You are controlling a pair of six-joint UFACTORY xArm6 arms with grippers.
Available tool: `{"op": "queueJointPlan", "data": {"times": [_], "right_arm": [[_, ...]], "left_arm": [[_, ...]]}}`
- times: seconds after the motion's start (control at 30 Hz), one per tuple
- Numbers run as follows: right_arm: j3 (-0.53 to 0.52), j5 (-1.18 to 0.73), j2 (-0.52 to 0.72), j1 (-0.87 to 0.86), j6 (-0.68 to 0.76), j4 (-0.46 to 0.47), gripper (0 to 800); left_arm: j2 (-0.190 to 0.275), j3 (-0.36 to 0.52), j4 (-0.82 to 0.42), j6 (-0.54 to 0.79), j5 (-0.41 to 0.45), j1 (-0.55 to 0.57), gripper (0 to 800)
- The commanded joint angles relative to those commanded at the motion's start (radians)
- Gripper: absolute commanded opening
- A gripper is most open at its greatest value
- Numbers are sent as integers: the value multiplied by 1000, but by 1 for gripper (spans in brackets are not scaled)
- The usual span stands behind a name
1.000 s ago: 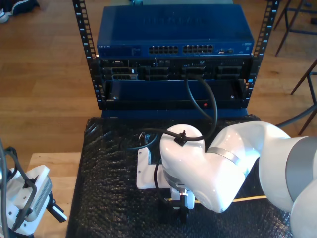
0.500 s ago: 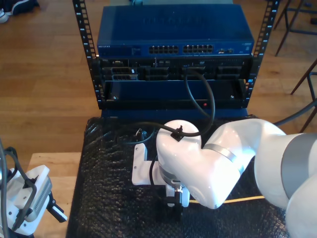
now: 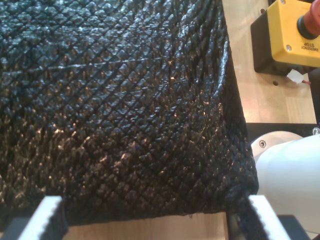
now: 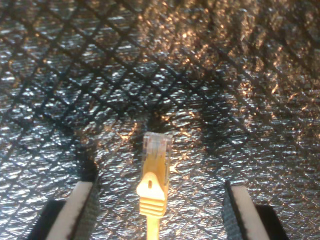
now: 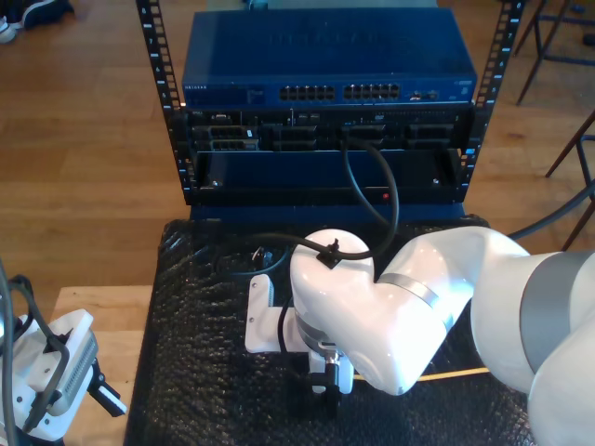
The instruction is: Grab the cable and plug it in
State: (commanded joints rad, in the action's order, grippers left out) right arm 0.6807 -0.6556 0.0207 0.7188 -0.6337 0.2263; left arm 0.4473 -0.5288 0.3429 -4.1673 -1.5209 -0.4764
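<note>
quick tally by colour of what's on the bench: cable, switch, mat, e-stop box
yellow: 2, the cable and the e-stop box
blue: 1, the network switch
black: 1, the quilted mat
total: 4

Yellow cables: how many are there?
1. The yellow cable lies on the black mat, its plug between my second pincer's open fingers. More may hide under the arm.

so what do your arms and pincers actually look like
My second arm has glossy white rounded shells with a grey band at a joint, and a thick black cable clipped along it. My second pincer has white fingers faced with black ribbed pads. My first pincer has white toothed fingers, with a white rounded housing beside it.
</note>
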Motion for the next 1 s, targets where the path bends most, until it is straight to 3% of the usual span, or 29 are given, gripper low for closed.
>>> {"op": "queueJointPlan", "data": {"times": [1.0], "right_arm": [[-15, 2, 9, 2, 0, 9, 402]], "left_arm": [[0, 0, 0, 2, -5, 0, 800]]}}
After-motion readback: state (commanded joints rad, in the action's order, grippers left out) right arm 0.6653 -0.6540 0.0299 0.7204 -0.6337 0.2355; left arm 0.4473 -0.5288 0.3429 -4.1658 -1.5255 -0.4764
